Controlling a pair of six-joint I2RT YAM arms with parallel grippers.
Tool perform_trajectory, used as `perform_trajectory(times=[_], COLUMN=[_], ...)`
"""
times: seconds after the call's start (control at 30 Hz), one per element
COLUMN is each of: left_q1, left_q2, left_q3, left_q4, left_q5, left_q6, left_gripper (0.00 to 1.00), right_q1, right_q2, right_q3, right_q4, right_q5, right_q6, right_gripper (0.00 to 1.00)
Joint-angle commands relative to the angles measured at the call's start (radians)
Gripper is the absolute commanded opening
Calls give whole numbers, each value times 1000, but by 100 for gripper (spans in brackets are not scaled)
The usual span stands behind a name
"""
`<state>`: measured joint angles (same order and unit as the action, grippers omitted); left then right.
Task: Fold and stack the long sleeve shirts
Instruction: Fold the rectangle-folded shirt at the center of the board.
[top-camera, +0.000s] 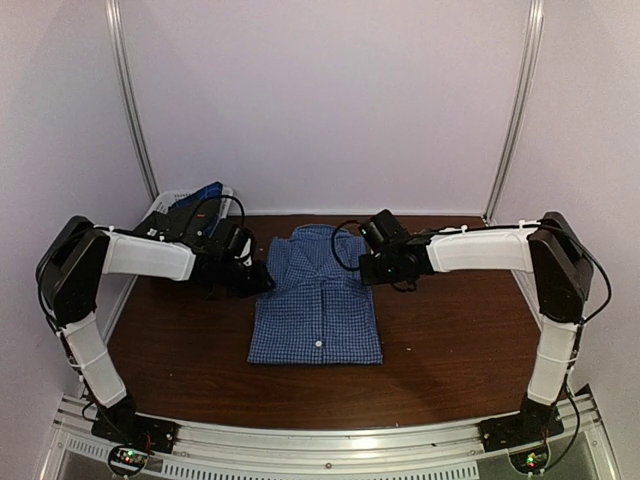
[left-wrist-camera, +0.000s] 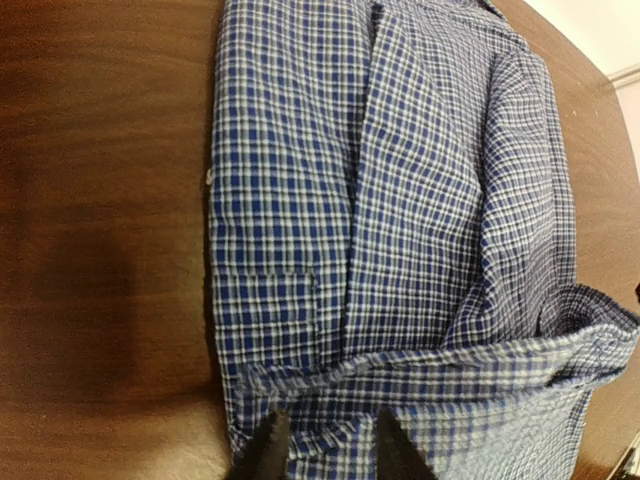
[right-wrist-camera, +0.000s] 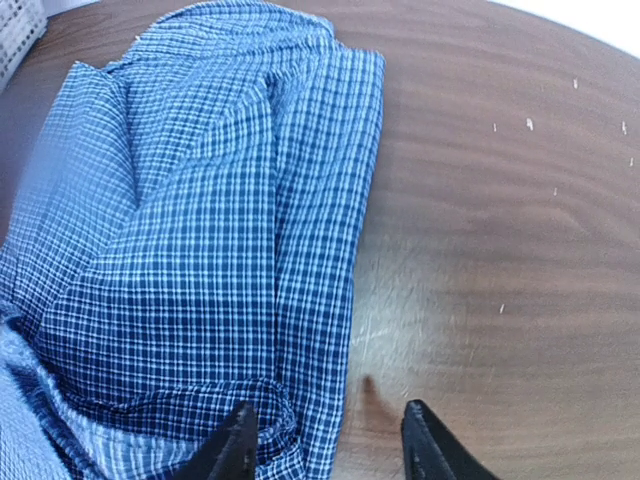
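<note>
Shirt (top-camera: 318, 310) lies at middle of table (top-camera: 450, 340), folded to neat rectangle, buttons up, folded edge nearest arm bases. Left gripper (left-wrist-camera: 330, 455) over left side edge, jaws slightly parted, nothing pinched. Right gripper (right-wrist-camera: 330, 450) at opposite edge, jaws wider, 1 finger over wood, empty. Basket (top-camera: 165, 203) far left, contents unclear. Judgement: 1 fold looks done; stacking not yet done.

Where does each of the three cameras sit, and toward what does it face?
Top external: above and behind the robot, facing down at the table; left arm and right arm show.
Left wrist: on the left arm, facing the folded shirt; left gripper at bottom.
Right wrist: likewise, facing shirt edge and bare table; right gripper below.
Shared: all see the shirt.
</note>
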<state>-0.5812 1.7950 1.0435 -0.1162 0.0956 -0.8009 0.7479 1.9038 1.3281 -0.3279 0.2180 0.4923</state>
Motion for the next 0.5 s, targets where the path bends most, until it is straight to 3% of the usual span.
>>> perform_trajectory(times=[0.0, 0.17, 0.3, 0.47], left_q1=[22, 27, 24, -34], left_q2=[-35, -105, -158, -167], left_q3=[45, 70, 57, 10], left_q4=[56, 7, -18, -1], left_q5=[-35, -73, -20, 51], left_q6=[31, 88, 114, 104], left_gripper=[47, 62, 54, 40], right_q1=[-10, 1, 57, 138], right_q2=[-56, -154, -230, -178], right_q3=[23, -18, -102, -81], right_q4=[-24, -41, 46, 72], right_q5=[29, 1, -104, -175], right_q6=[-32, -31, -37, -34], right_gripper=[54, 59, 57, 49])
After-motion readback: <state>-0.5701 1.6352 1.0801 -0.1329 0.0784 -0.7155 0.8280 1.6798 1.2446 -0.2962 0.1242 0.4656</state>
